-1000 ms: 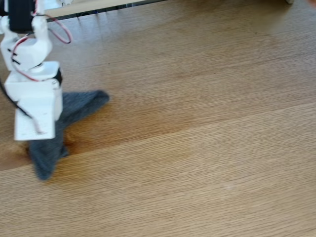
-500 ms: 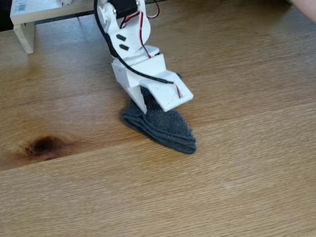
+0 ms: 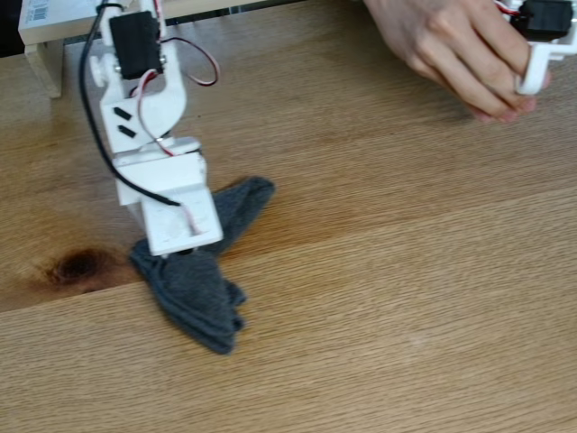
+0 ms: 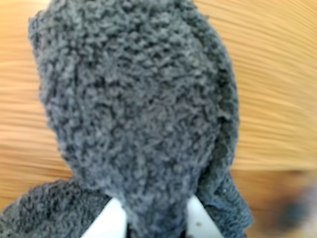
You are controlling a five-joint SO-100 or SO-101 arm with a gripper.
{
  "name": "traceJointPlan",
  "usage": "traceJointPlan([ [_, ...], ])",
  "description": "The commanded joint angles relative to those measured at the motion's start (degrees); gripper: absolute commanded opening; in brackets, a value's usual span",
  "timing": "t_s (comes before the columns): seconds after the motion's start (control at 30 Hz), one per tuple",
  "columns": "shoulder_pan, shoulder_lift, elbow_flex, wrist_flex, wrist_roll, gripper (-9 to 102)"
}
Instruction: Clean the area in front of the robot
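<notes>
One robot arm [image 3: 153, 135] w/ gripper [image 4: 153, 218] jaws pinching soft, dark grey cloth [image 3: 194, 284], dragged on wood table [image 3: 406, 298]; knot [image 3: 77, 266] at 9 o'clock

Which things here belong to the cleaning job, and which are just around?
Job: the wooden surface; the gripper, shut on the dark grey cloth pressed to the wood; the white arm.
Around: pale shelf with barcode label; a hand top right; the dark knot.
</notes>
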Motion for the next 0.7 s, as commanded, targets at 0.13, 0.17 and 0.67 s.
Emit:
traceJointPlan([
  [0.13,16.52,3.78,-0.97,8.35,-4.75,0],
  [0.17,16.96,5.01,-0.97,12.04,-4.75,0],
  [0.67,33.93,42.54,6.77,47.37,-35.42,0],
])
